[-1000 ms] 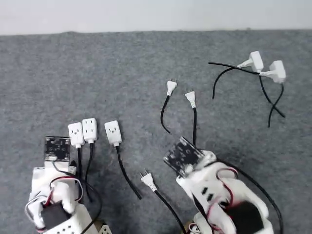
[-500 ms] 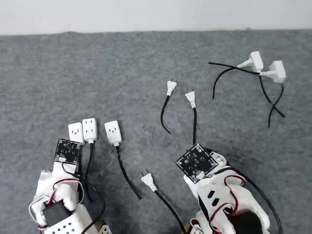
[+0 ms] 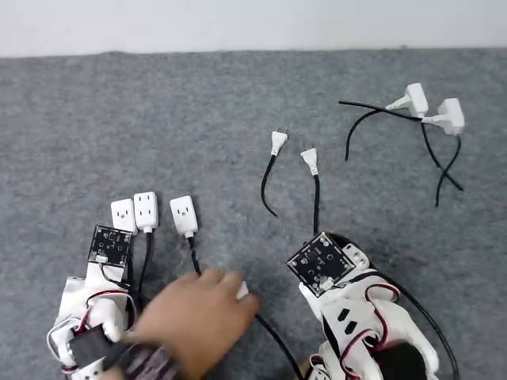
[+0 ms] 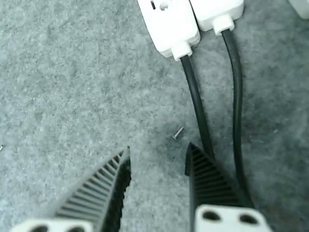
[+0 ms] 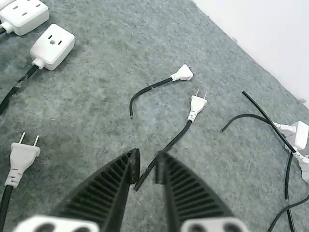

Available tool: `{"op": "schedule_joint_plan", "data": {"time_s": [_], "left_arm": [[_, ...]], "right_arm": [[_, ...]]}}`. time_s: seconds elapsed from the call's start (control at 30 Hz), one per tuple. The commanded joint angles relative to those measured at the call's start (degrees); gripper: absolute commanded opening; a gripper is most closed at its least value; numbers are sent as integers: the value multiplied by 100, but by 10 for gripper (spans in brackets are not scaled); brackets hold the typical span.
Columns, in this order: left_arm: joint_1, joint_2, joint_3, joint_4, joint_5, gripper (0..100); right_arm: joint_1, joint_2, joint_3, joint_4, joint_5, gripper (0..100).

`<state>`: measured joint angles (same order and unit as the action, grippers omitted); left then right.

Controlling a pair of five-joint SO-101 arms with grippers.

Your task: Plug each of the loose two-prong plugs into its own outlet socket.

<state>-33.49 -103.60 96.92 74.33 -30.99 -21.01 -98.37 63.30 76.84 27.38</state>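
Ribbed black left claw [image 4: 158, 151] gapes moderately above the fuzzy grey bench [image 4: 72, 82]; right claw [image 5: 146, 154], narrowly parted, hangs over a flat white two-prong plug [image 5: 197, 104]'s cord.

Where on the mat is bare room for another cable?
Free: the far-left mat, beyond the three sockets, and the strip between them and the two plugs. Crowded: the far-right cable tangle and the near edge around a person's hand.

I see mat [image 3: 198, 119]: rough, fuzzy grey cloth. Sockets [image 4: 171, 24]: glossy white plastic. Cords [image 4: 197, 104]: smooth black sheath. Right gripper fingers [image 5: 113, 186]: matt, ribbed black plastic.
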Motion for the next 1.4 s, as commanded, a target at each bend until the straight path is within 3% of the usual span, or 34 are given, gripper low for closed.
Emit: {"op": "schedule_joint_plan", "data": {"time_s": [0.0, 0.1, 0.3, 0.6, 0.8, 1.37], "left_arm": [[-18, -70, -48, 35, -44, 182], [123, -44, -48, 35, -53, 182], [1626, -62, -48, 26, -53, 182], [1653, -70, -48, 35, -53, 182], [1653, -70, -48, 35, -53, 182], [1653, -70, -48, 35, -53, 182]], "right_arm": [[57, -13, -26, -321, 44, 110], [31, -4, -70, -356, 62, 106], [22, -4, -316, -312, 62, 108], [-22, 435, -510, -338, 26, 108], [-725, 1015, -853, -286, -132, 108], [-760, 1059, -1257, -92, -229, 108]]}}
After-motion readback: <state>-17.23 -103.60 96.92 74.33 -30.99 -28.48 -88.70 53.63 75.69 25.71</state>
